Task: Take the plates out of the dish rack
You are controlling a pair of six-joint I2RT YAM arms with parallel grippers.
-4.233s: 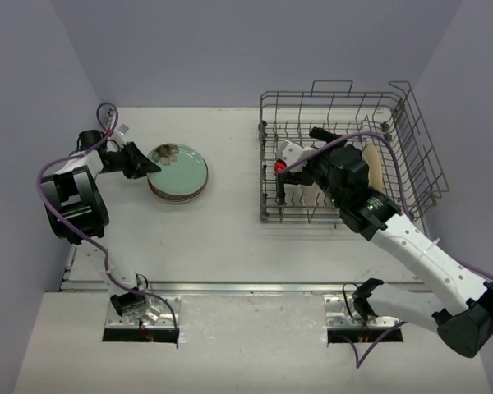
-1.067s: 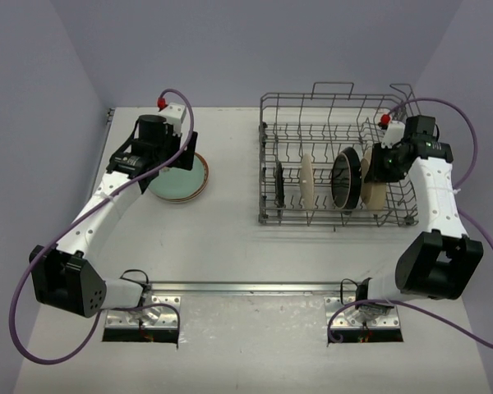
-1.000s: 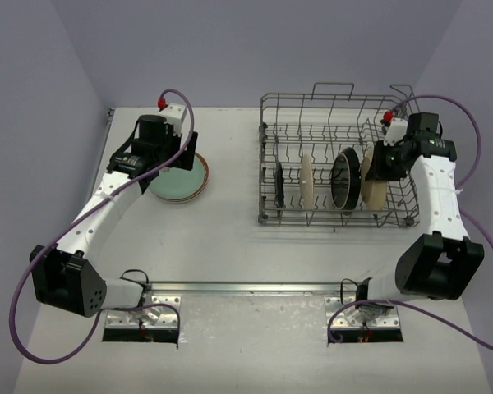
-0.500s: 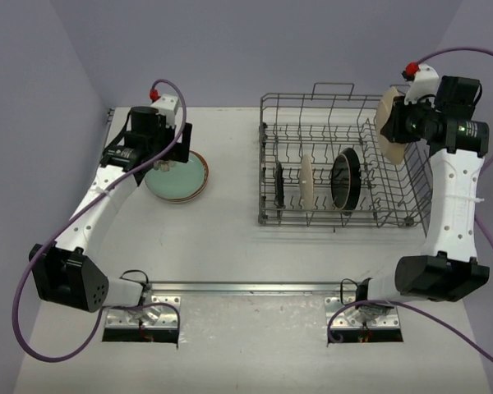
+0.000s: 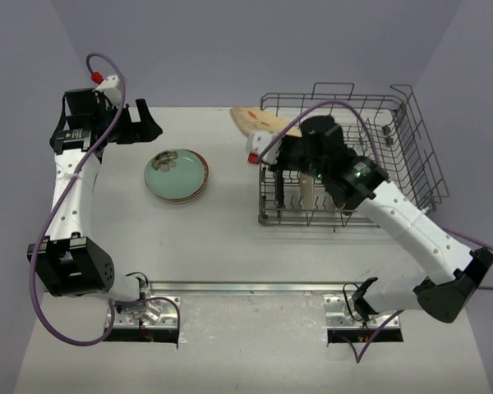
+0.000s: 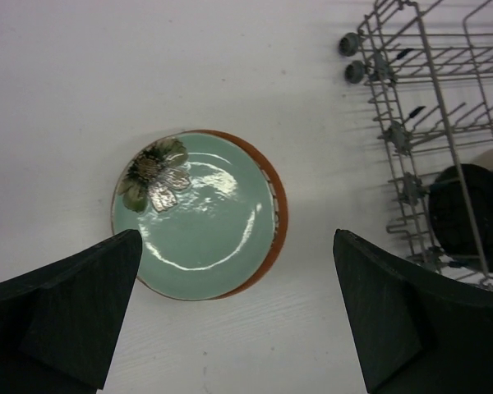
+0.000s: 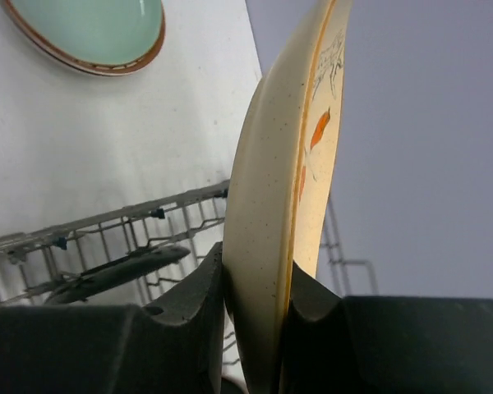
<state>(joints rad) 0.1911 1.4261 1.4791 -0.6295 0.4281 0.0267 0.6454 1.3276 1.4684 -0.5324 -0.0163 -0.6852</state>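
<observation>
My right gripper (image 5: 269, 138) (image 7: 255, 304) is shut on the rim of a cream plate (image 5: 251, 121) (image 7: 287, 180) with orange motifs. It holds the plate on edge in the air above the dish rack's (image 5: 345, 156) far left corner. A cream plate (image 5: 308, 190) and a black plate (image 6: 468, 215) stand between the rack's tines. On the table to the left lies a pale green plate (image 5: 177, 172) (image 6: 193, 215) with a flower motif, stacked on an orange-brown one (image 6: 278, 215). My left gripper (image 5: 146, 127) (image 6: 238, 328) hangs wide open and holds nothing, high above that stack.
The rack's wire wall (image 6: 394, 131) (image 7: 107, 238) rises well above the table, with raised loop handles at the back (image 5: 333, 86). Purple walls close the table in at the back and both sides. A metal rail (image 5: 246, 287) runs along the near edge.
The right arm has lifted the cream plate out of the rack's right end and swung it left to the rack's far left corner. The left arm has risen and drawn back from the stack.
</observation>
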